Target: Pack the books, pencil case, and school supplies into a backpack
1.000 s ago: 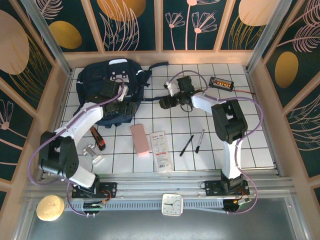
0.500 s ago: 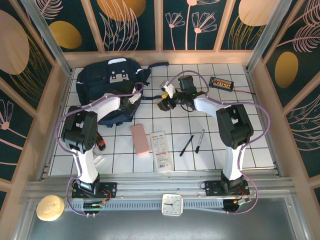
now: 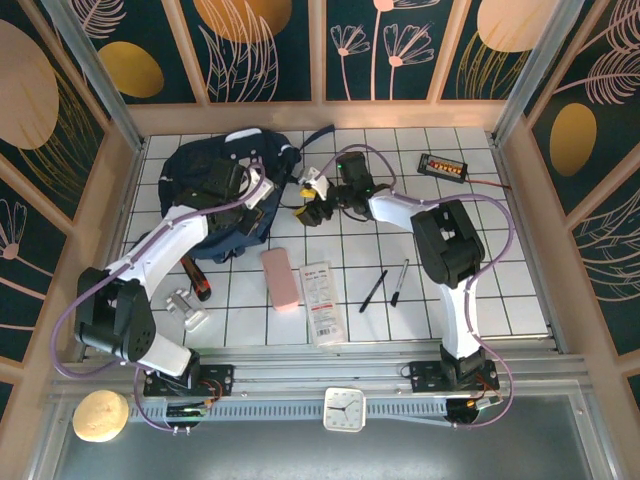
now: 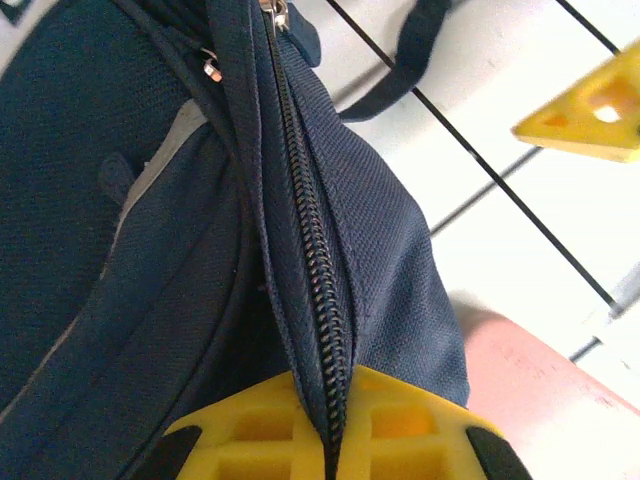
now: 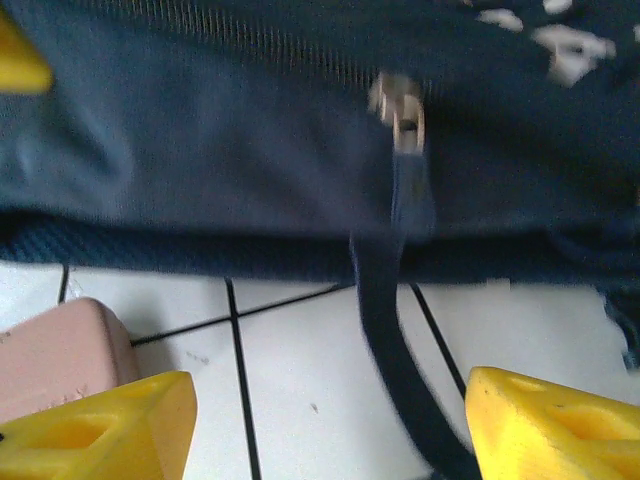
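The white gridded table (image 3: 500,270) bore the navy backpack (image 3: 180,170) at its far left and a black box (image 3: 441,166) at its far right. Toward the front lay the pink pencil case (image 3: 281,279) just beside the white booklet (image 3: 320,303), with a dark pen (image 3: 373,291) and a second pen (image 3: 398,282) to their right. A red-handled tool (image 3: 199,283) and a silver piece (image 3: 186,309) lay near each other at the left.

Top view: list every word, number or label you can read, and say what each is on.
Nothing reads clearly enough to quote.
On the booklet: red and black print, too small to read.
On the black box: an orange lit display, too small to read.
On the clock: dial marks, too small to read.
On the backpack: white patches, no legible lettering.
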Controlling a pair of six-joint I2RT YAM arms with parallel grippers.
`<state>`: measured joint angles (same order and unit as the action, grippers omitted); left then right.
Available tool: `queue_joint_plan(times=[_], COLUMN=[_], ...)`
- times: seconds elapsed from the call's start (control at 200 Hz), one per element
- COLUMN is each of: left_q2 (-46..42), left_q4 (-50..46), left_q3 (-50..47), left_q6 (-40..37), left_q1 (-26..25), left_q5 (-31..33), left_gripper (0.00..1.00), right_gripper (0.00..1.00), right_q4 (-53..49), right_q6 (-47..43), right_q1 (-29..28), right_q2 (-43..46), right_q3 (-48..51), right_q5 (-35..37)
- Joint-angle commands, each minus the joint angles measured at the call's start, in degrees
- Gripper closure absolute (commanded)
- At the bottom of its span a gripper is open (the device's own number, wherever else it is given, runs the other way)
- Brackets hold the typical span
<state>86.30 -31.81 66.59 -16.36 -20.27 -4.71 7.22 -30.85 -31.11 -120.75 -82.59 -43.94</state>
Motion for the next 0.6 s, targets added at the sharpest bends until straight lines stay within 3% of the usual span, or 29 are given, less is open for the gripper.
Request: queue_joint_plan(times=[0.0, 0.595], left_q2=[-3.01, -6.66], left_q4=[0.88, 1.5], left_q3=[-1.57, -4.64], left_q6=[-1.31, -0.34], left_q1=[-0.21, -0.52], left_q5=[-4.69, -7.78], left_gripper=[1.0, 1.0], right_gripper=[0.28, 0.32], right_q4=[4.56, 7.45], right_q6=[2.18, 7.33], right_q1=[-1.19, -4.15], right_q2=[-1.3, -7.64], right_q3=[-2.39, -7.11], right_q5=[-1.77, -2.36])
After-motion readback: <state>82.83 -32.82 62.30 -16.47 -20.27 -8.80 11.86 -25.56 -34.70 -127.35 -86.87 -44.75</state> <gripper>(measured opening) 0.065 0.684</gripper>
